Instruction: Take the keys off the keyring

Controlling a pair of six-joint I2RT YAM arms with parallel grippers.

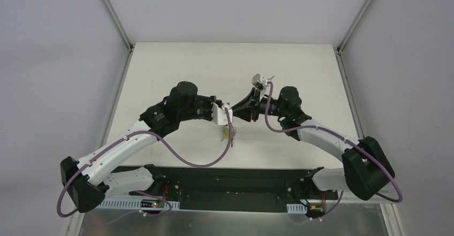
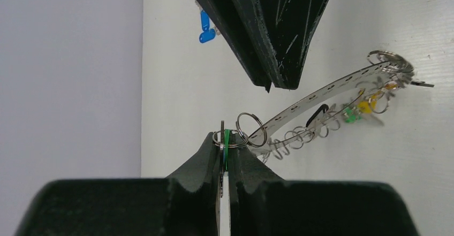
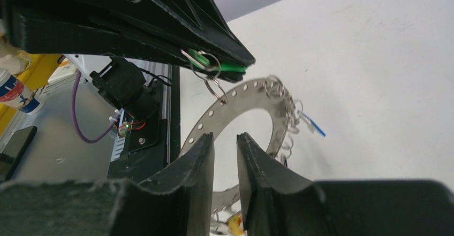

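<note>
My left gripper (image 2: 225,149) is clamped on the green head of a key (image 2: 226,139); a small split ring (image 2: 249,124) links that key to the keyring (image 2: 321,94), a flat perforated metal band that curves away from my left fingertips; further along the keyring, at its far end from my left gripper, hang a yellow key (image 2: 364,106), another green one (image 2: 350,114) and a cluster of small rings; my right gripper (image 3: 225,145) sits just beside the keyring, its fingers a narrow gap apart, with nothing that I can see held between them; a blue key (image 2: 205,28) lies on the white table (image 2: 176,86), well apart from the keyring.
</note>
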